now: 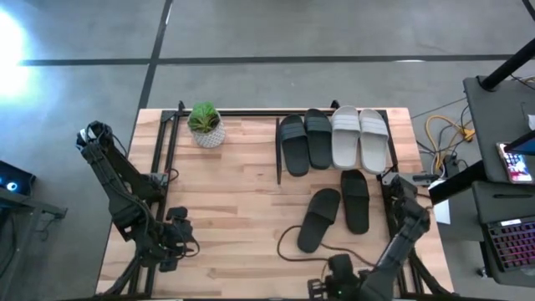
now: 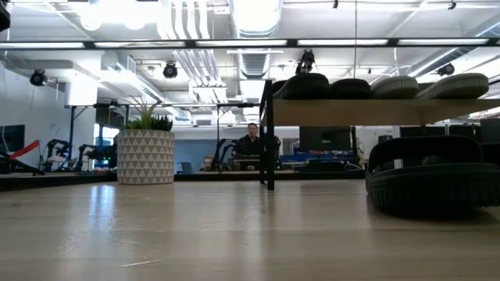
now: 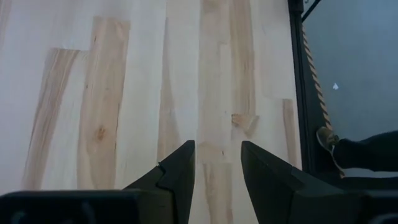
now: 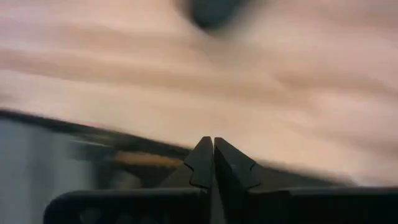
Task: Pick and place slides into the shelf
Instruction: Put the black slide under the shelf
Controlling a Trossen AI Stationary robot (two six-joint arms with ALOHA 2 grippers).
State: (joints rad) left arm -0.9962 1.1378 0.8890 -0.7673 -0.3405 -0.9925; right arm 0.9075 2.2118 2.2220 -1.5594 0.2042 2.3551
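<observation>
The shelf (image 2: 351, 112) stands at the table's far right. On its top board rest a black pair of slides (image 1: 304, 142) and a light grey pair (image 1: 360, 138). Two more black slides lie on the table in front of it, one (image 1: 319, 219) slanted, one (image 1: 355, 201) straight; the low view shows one of them (image 2: 433, 176). My left gripper (image 3: 217, 146) is open and empty over bare wood at the table's near left (image 1: 185, 244). My right gripper (image 4: 213, 142) is shut and empty at the near edge (image 1: 322, 288), nearer than the slanted slide.
A potted plant (image 1: 206, 125) stands at the table's far left, left of the shelf. A dark cable (image 1: 292, 251) loops on the table by the slanted slide. A person (image 2: 251, 140) sits in the room beyond. Bare wood lies between the plant and my left gripper.
</observation>
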